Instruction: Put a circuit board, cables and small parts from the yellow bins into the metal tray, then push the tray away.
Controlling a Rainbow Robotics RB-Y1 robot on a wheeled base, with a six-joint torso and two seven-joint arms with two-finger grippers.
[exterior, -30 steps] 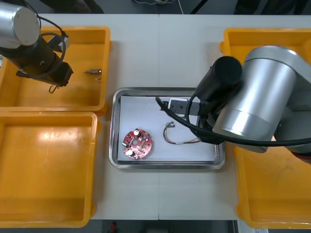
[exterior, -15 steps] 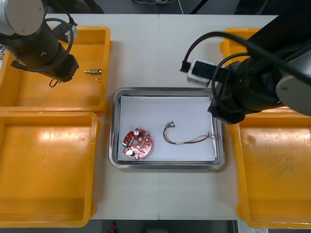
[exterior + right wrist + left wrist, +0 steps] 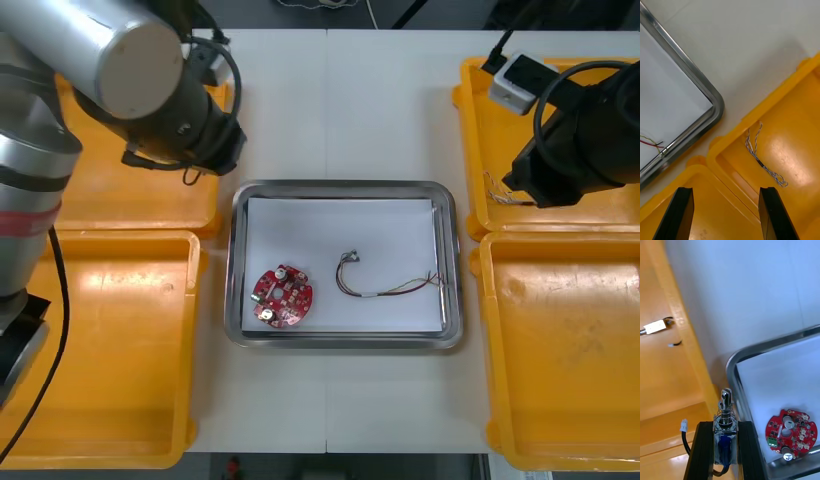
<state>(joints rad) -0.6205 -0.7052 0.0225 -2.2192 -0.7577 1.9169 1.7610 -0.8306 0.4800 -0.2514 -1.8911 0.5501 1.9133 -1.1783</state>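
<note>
Mid-transfer at the sorting table: L gripper [image 3: 725,425], seen from above near [image 3: 195,168], is clamped on a small box-shaped metal part [image 3: 725,414] w/ a spring and pin at its top. The part hangs over the strip between the far-left yellow plastic bin [image 3: 150,205] and the far-left corner of the shiny rectangular metal tray [image 3: 340,186]. A thin black lead [image 3: 685,440] w/ a white plug dangles beside the fingers. A second small metal part [image 3: 655,326] lies in that bin.

On the tray's white liner lie a round red circuit board [image 3: 282,297] and a thin red-and-yellow cable [image 3: 385,285], well apart.

R gripper [image 3: 726,204] hovers w/ fingers spread and nothing between them, over the near corner of the far-right yellow plastic bin [image 3: 475,130]. A twisted blue-and-white cable [image 3: 760,161] lies there against the wall.

Handling, as judged: the held part looks rigid, light and smooth, so a grip across its body suits it, not on the spring. The loose lead may snag the bin wall or tray rim. The blue-and-white cable looks limp and very light. Best pinched approx. at its dark mid-sleeve, where the strands bunch.
</note>
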